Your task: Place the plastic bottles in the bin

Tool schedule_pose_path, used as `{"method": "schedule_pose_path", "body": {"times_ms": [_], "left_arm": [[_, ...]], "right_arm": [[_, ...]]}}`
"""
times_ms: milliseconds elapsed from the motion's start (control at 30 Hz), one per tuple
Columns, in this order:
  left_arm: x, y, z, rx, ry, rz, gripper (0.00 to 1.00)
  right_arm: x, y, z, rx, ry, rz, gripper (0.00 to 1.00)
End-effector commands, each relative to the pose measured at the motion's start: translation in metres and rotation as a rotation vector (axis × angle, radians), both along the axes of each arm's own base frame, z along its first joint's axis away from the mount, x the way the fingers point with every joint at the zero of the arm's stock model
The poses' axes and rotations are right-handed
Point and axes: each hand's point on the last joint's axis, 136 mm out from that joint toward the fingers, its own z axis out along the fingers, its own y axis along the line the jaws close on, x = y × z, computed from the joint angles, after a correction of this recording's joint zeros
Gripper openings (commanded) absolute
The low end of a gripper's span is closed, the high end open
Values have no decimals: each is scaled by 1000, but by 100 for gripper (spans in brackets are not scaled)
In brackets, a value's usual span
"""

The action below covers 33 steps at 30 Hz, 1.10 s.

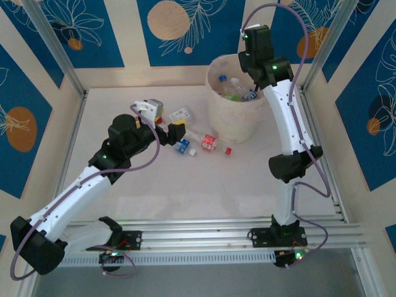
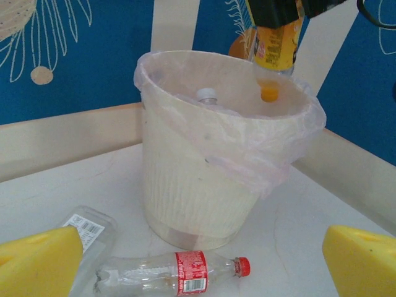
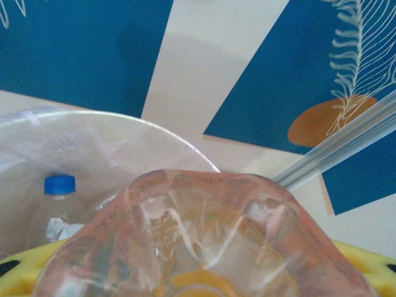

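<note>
We note round white plastic bin [image 2: 185, 192], ribbed, matt; its thin translucent bag [image 2: 260, 154], crinkled; clear red-labelled plastic bottle [image 2: 179, 273], glossy, dented.

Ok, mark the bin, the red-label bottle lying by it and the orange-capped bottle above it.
bin [image 2: 185, 179]: left wrist view, front wall.
red-label bottle [image 2: 190, 272]: left wrist view, its label.
orange-capped bottle [image 2: 278, 49]: left wrist view, its yellow label.

A robotics test cell in a lab, not a lived-in room: a bare white counter [image 1: 204, 185] is boxed in by aluminium posts [image 1: 54, 46] and printed blue backdrop panels [image 1: 93, 31] with leaf outlines and orange discs, from 9 round to 3 o'clock. At 6 o'clock, slotted aluminium rails [image 1: 204, 234] carry two white-and-black arms [image 1: 281, 117] trailing loose purple cables [image 1: 301, 43].
</note>
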Motion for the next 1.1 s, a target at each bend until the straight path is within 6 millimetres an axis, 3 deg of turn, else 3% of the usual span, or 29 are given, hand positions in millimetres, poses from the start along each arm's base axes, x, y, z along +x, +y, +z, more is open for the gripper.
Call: {"method": "schedule_pose_path", "body": {"times_ms": [0,300,400,467,600,867,1067], "left_arm": [[1,5,1,5,-2,33,99],[8,15,-2,21,10,107,100],[15,24,-7,46,39,176,100],[23,35,-13,72,69,249,100],[30,48,-22,107,99,331,100],[37,47,-27,114,119,348,100],[40,48,-29,110,128,362,100]], "right_arm": [[10,-2,-13,8,18,-14,49],[42,10,-47,-41,55,20,59],[54,12,-57,-59,63,30,70],[60,14,-60,-74,62,35,83],[61,16,-56,-76,49,40,100],[42,29,-27,29,9,103,99],[30,32,-16,97,5,126,100]]}}
